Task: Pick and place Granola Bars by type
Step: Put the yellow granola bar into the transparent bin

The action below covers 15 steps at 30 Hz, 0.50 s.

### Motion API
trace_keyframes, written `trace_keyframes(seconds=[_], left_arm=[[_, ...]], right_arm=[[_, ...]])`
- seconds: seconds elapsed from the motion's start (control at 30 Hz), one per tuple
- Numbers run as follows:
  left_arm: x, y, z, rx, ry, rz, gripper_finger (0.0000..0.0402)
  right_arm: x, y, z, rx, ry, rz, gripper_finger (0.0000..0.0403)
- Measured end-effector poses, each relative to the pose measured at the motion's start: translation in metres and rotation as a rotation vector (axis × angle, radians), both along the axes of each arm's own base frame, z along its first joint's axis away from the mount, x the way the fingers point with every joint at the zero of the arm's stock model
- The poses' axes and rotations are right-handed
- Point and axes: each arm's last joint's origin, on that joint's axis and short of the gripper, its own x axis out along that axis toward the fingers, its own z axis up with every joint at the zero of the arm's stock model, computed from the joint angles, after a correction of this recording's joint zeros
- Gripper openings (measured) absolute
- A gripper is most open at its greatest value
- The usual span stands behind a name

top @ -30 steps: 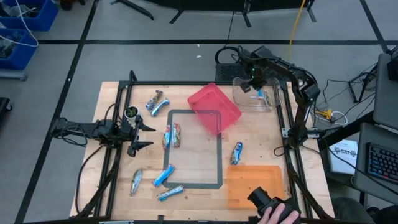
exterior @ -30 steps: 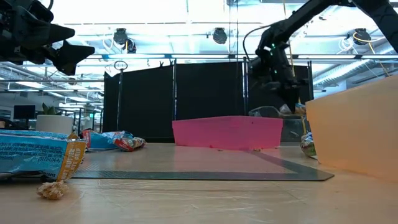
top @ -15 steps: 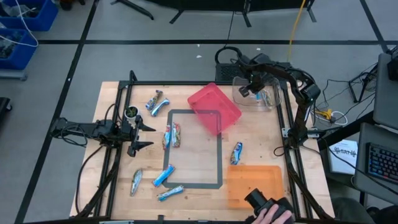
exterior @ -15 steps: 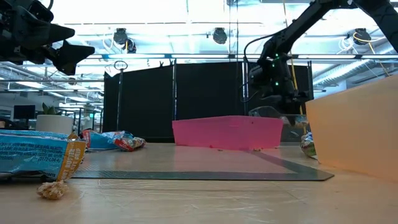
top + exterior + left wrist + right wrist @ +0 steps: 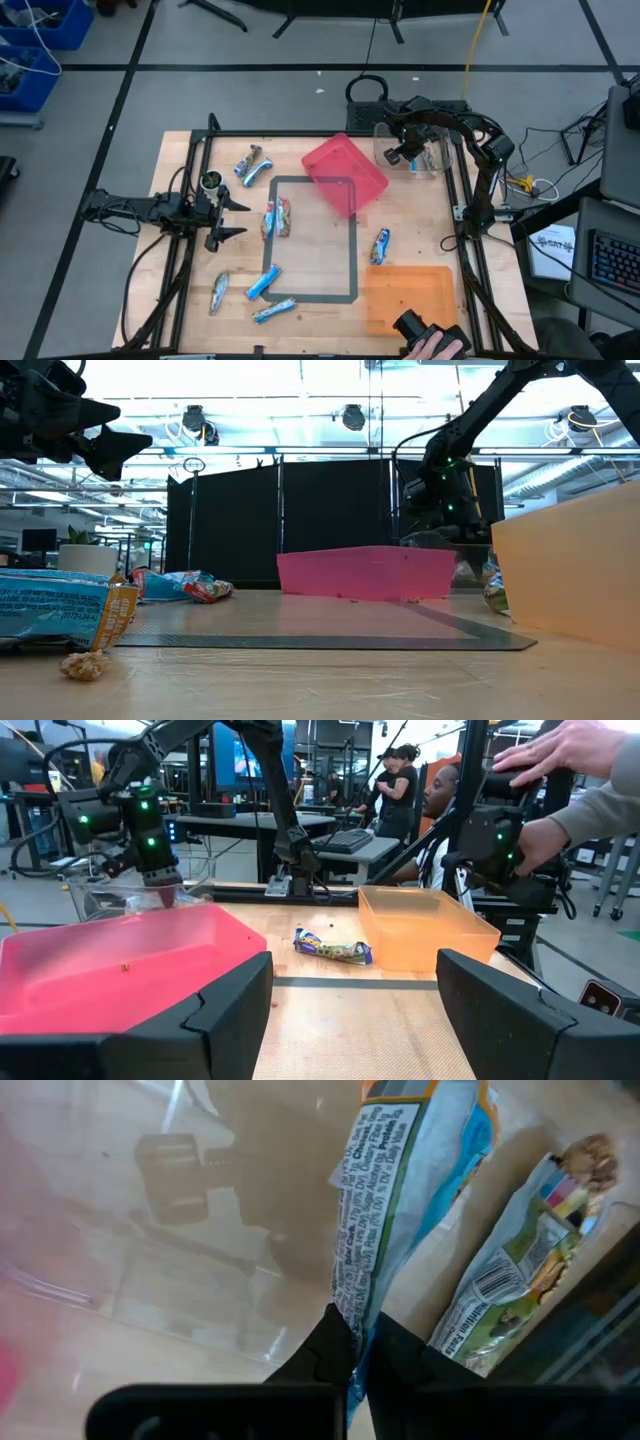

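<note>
Fingers clamped on blue bar [image 5: 395, 1210] by right gripper [image 5: 358, 1348] over clear bin [image 5: 432, 166] | release advised low, beside bar [image 5: 520, 1270] already inside | left gripper [image 5: 232, 216] parked, fingers apart

the wooden table [image 5: 420, 215] carries scattered granola bars [image 5: 277, 216], pink bin [image 5: 345, 175], orange bin [image 5: 410, 295], clear bin [image 5: 385, 140].

Right tool [image 5: 407, 153] pinched closed at the far right; left tool [image 5: 232, 218] apparently spread, waiting at left.

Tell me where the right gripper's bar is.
High view: far right corner, over the clear bin beside the pink bin, the bar pinched in the right gripper.
</note>
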Motion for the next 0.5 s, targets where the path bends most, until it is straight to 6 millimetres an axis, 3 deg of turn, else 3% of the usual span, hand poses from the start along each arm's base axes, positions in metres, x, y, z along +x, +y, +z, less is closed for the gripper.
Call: trace_keyframes(seconds=[0.27,0.5], left_arm=[[0.0,0.0,-0.0001,0.0,0.0,0.0,0.0276],[0.0,0.0,0.0,0.0,0.0,0.0,0.0284]], right_arm=[[-0.003,0.004,-0.0103,0.01,0.007,-0.003,0.0005],[-0.0031,0.004,-0.0103,0.011,0.007,-0.004,0.0069]])
